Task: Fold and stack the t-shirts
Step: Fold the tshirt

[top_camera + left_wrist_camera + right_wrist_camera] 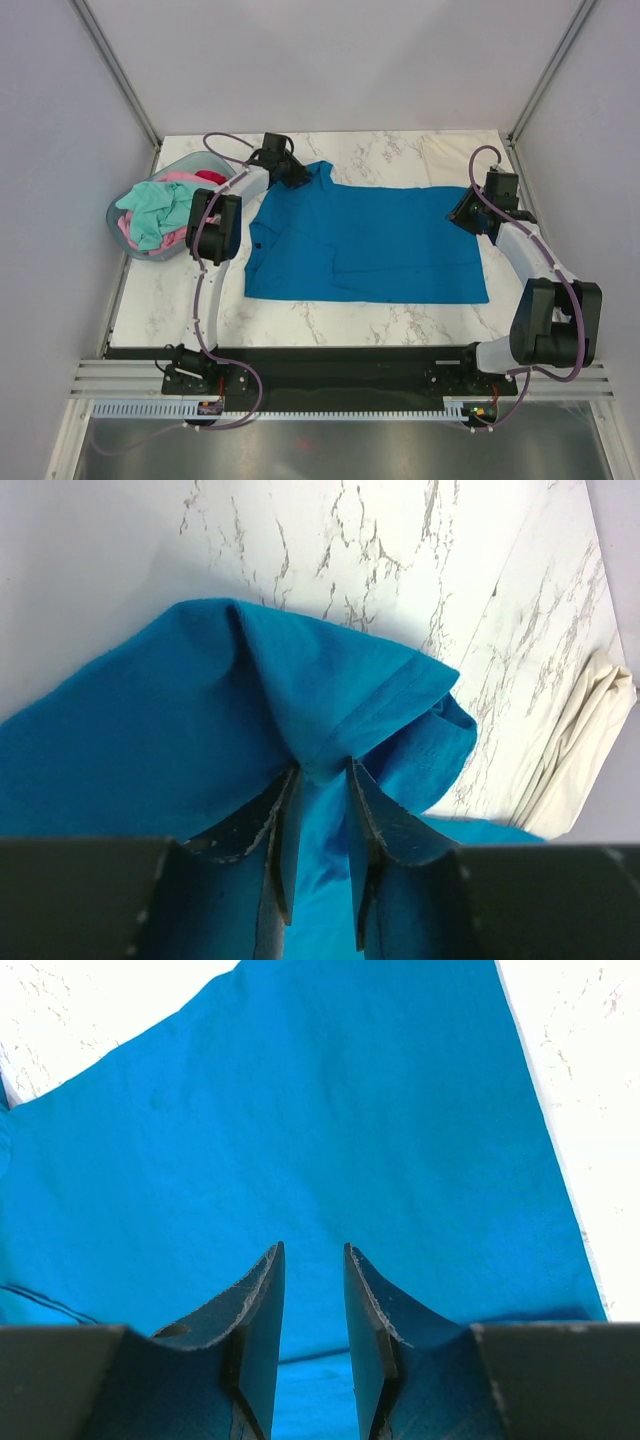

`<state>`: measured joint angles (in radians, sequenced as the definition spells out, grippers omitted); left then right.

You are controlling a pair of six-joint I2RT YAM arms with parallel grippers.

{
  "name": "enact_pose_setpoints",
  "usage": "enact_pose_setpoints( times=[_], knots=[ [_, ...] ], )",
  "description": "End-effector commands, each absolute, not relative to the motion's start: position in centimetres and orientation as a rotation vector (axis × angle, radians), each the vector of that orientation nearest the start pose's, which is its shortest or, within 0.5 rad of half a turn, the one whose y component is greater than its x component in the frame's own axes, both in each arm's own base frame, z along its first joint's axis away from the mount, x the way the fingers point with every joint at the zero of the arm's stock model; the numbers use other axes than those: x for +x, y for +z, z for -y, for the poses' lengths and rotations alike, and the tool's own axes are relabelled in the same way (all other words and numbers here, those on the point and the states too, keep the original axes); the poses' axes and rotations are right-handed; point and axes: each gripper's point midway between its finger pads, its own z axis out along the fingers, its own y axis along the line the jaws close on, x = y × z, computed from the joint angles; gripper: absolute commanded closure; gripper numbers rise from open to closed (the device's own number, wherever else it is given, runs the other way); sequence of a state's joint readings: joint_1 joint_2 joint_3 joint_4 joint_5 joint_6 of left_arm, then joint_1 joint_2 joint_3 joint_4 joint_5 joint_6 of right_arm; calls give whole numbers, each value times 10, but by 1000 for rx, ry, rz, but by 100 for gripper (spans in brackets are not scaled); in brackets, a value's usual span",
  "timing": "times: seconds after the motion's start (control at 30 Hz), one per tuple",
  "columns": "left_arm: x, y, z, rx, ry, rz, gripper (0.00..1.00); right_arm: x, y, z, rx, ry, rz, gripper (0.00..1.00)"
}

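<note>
A bright blue t-shirt (pixel 360 245) lies spread flat on the marble table. My left gripper (pixel 298 176) is at its far left corner, shut on a pinched-up fold of the blue cloth (pixel 322 772) by the sleeve. My right gripper (pixel 463 214) is at the shirt's far right edge, its jaws part open above the blue cloth (pixel 313 1360). The shirt fills the right wrist view (pixel 300 1140). A cream t-shirt (pixel 455 150) lies at the back right, and it also shows in the left wrist view (pixel 585 750).
A pale blue-grey oval basket (pixel 122 236) at the left holds mint green (pixel 155 212), pink (pixel 180 178) and red (pixel 212 177) shirts. Frame posts and white walls close in the table's sides and back.
</note>
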<state>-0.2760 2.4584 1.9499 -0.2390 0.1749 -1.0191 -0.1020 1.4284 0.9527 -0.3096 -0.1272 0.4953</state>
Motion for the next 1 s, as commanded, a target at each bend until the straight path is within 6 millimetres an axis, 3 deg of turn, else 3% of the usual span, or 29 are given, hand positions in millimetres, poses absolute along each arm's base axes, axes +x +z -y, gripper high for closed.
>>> enact_pose_setpoints(
  times=[0.0,0.13,0.23,0.37,0.53,0.57,0.63,0.67,0.7,0.73,0.97],
  knots=[
    [603,44,238,-850,-850,-2258,70,391,131,-3,602,348,-2239,62],
    [605,56,241,-840,-885,-2242,90,394,134,0,616,334,-2227,61],
    [607,76,244,-793,-919,-2222,98,401,137,4,641,313,-2214,60],
    [599,101,245,-743,-985,-2234,98,414,133,11,698,284,-2215,57],
    [587,124,233,-674,-971,-2246,98,427,131,20,761,239,-2212,57],
    [582,132,229,-648,-982,-2255,98,429,123,26,782,189,-2225,57],
    [574,133,224,-638,-987,-2283,98,437,127,34,810,156,-2220,56],
    [570,134,221,-609,-994,-2296,98,440,120,36,833,141,-2235,54],
    [564,144,219,-589,-997,-2296,98,443,120,42,860,116,-2230,53],
    [557,139,216,-579,-994,-2316,98,450,128,45,880,102,-2219,53],
    [527,155,197,-459,-1013,-2359,98,475,100,63,1098,9,-2217,57]
  ],
)
